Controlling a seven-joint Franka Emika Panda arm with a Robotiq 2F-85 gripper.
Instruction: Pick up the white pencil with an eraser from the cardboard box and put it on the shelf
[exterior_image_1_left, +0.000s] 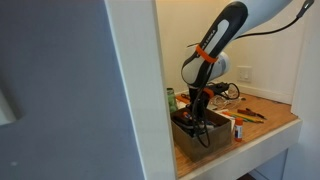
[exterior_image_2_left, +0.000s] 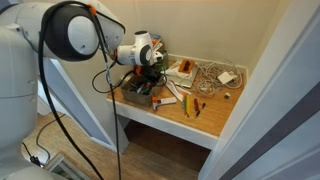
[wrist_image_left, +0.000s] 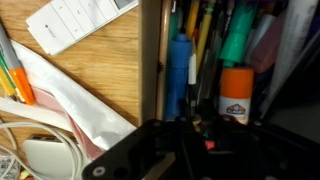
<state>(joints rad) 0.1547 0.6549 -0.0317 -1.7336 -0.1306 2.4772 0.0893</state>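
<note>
The cardboard box (exterior_image_1_left: 195, 135) (exterior_image_2_left: 133, 92) sits on the wooden shelf (exterior_image_1_left: 270, 125) (exterior_image_2_left: 215, 115). In the wrist view its dark wall (wrist_image_left: 150, 60) divides the shelf wood (wrist_image_left: 100, 70) from the pens inside. My gripper (exterior_image_1_left: 203, 112) (exterior_image_2_left: 148, 84) (wrist_image_left: 195, 105) reaches down into the box. Its fingertips are drawn close together around a thin pale stick, apparently the white pencil (wrist_image_left: 192, 68), between a blue marker (wrist_image_left: 178, 70) and dark pens. Its eraser end is hidden.
An orange-capped glue stick (wrist_image_left: 236, 95) and green markers lie in the box. A white keypad (wrist_image_left: 75, 22), a white charger with cable (wrist_image_left: 45, 155) and a cable tangle (exterior_image_2_left: 210, 72) lie on the shelf, with loose pens (exterior_image_2_left: 190, 105). White walls (exterior_image_1_left: 140, 90) close in both sides.
</note>
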